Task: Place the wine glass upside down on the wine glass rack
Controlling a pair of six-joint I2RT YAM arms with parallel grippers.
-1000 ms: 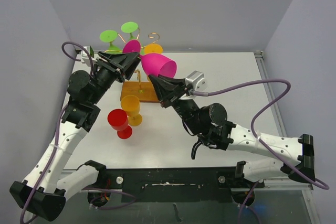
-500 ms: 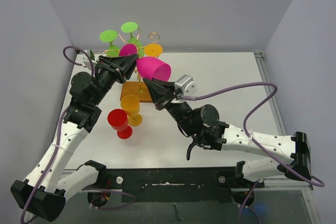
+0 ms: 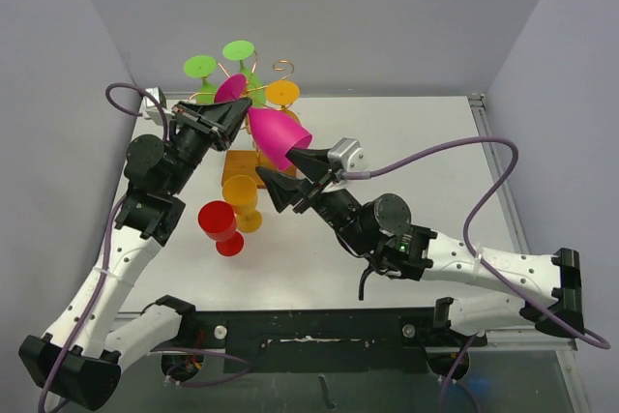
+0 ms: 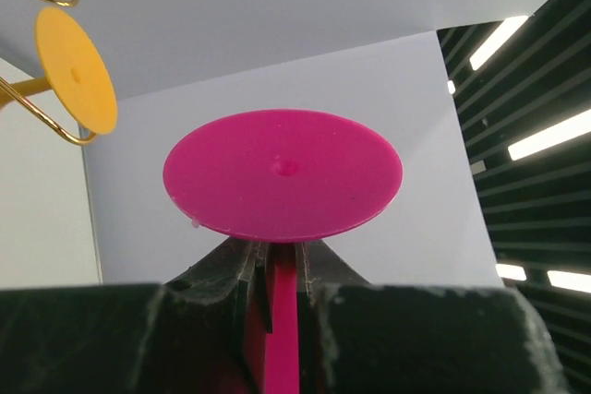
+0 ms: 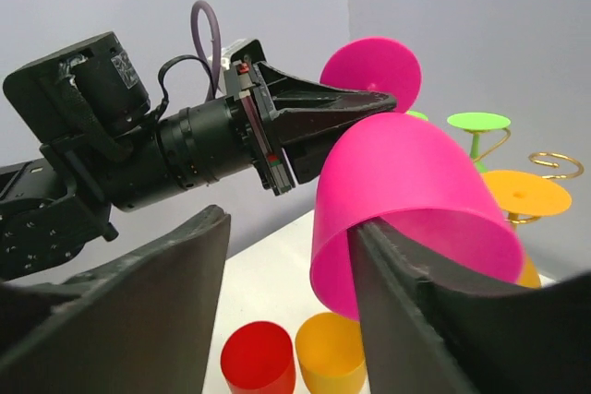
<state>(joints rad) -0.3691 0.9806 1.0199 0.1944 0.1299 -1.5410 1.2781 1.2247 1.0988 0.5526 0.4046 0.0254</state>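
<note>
The pink wine glass (image 3: 276, 137) hangs tilted in the air in front of the wine glass rack (image 3: 280, 70), foot up and left, bowl mouth down and right. My left gripper (image 3: 242, 104) is shut on its stem (image 4: 282, 320), just under the round foot (image 4: 283, 173). My right gripper (image 3: 278, 166) stands open at the bowl (image 5: 406, 191). One of its fingers (image 5: 416, 320) reaches inside the rim and the other finger (image 5: 138, 320) stands well clear. The rack's gold wire (image 5: 554, 165) carries two green glasses (image 3: 200, 67) and an orange one (image 3: 282, 94).
A red glass (image 3: 220, 224) and an orange glass (image 3: 242, 197) stand upright on the table just left of and below the right gripper. The rack's brown base (image 3: 235, 163) lies behind them. Grey walls close in at the left and at the back.
My left gripper has shut on the pink glass's stem. My right gripper has opened off the bowl's rim and dropped a little. The bowl now tips further down.
</note>
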